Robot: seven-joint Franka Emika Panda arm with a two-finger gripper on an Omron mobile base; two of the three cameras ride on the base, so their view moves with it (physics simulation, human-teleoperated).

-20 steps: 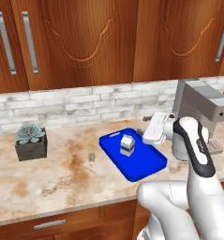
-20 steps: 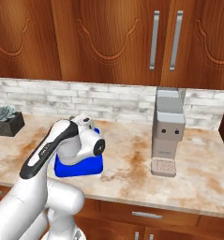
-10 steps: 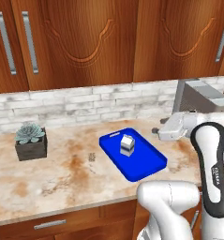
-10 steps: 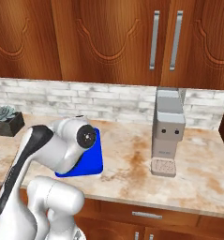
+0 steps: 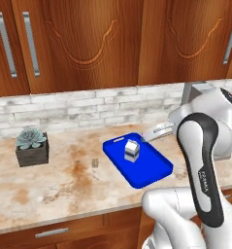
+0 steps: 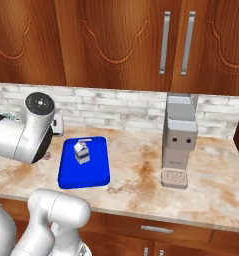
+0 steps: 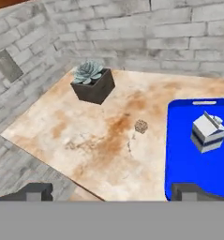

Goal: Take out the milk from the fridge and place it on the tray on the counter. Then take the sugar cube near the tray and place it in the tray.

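Observation:
The milk [image 5: 131, 150] [image 6: 81, 151] [image 7: 207, 132], a small white carton with a dark blue band, stands upright on the blue tray [image 5: 149, 170] [image 6: 93, 172] [image 7: 183, 159] on the counter [image 5: 64, 185]. The sugar cube [image 5: 94, 162] [image 7: 141, 126], tiny and speckled tan, lies on the stone just left of the tray. My gripper [image 7: 113, 192] [image 5: 149, 135] hovers high up, back from the tray toward my base, open wide with nothing between its fingers, facing the cube and the carton. The fridge is out of view.
A dark square pot with a succulent [image 5: 32, 148] [image 7: 92, 82] stands at the counter's left, near the brick wall. A grey coffee machine [image 6: 179, 140] stands right of the tray. Bare stone lies between pot and tray. Wooden cabinets hang above.
The arm's upper links have swung aside and risen, uncovering the tray in the right base view. The hand has moved and is high up, back from the tray toward the base, open. Milk and cube have not moved.

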